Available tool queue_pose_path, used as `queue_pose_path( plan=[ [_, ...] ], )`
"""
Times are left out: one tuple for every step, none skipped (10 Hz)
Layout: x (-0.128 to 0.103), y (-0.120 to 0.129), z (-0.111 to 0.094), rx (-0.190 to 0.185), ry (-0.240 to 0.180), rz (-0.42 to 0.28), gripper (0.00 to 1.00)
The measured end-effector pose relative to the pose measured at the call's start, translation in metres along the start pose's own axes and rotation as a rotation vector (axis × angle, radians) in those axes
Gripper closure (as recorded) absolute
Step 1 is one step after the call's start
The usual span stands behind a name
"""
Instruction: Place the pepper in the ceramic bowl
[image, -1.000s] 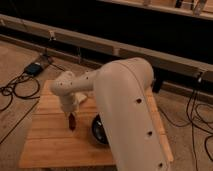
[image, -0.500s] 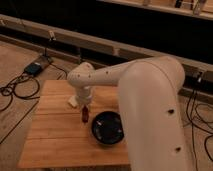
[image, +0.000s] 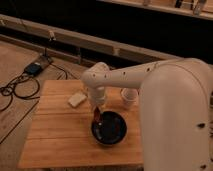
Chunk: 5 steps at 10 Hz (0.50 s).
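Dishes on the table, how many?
2. Black bowl at front centre, with the gripper holding the pepper at its left rim. White cup behind the bowl, beside the arm. The arm may hide more to the right.

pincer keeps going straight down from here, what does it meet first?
Probably the ceramic bowl: the pincer, holding the pepper, hangs over its left rim. Depth is unclear; it could land on the table just outside.

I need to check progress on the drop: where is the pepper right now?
In the camera view the pepper hangs from the end effector at the left rim of the ceramic bowl, near the middle of the wooden table.
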Motion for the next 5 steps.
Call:
queue_pose_path(
  plan=[
    [0.008,-0.015,0.006,0.008,0.015,0.023,1.00],
    [0.012,-0.023,0.009,0.010,0.022,0.038,1.00],
    [0.017,-0.030,0.013,0.012,0.027,0.050,0.99],
    [0.020,-0.034,0.016,0.007,0.028,0.062,0.93],
    [0.025,-0.042,0.019,0.009,0.034,0.078,0.82]
  ],
)
